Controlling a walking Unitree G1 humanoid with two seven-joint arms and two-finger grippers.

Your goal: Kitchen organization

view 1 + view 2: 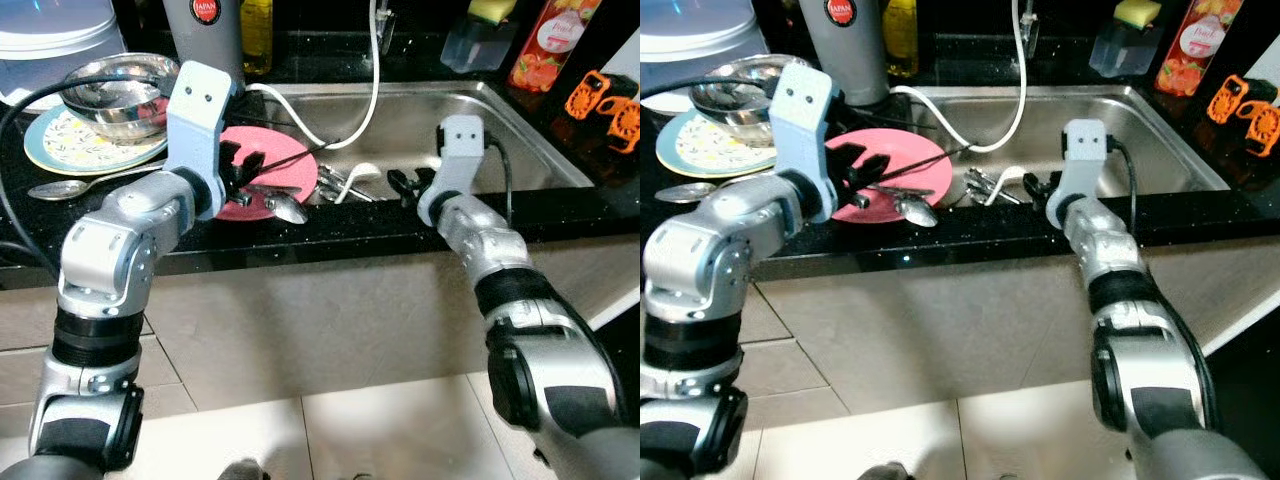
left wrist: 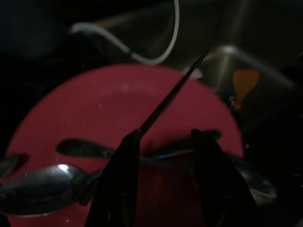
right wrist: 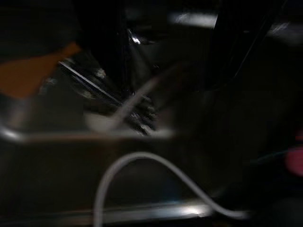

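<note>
The tidying looks hardly begun: the left gripper (image 2: 163,156), fingers apart, hovers over spoons (image 1: 288,208) on the pink plate (image 1: 285,150), more cutlery (image 1: 345,182) lies in the sink (image 1: 530,135), and I cannot tell the right gripper's (image 1: 403,183) fingers.

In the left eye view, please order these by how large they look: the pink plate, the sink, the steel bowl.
1. sink
2. pink plate, partly hidden by the left gripper
3. steel bowl, close to the plate in apparent size
</note>
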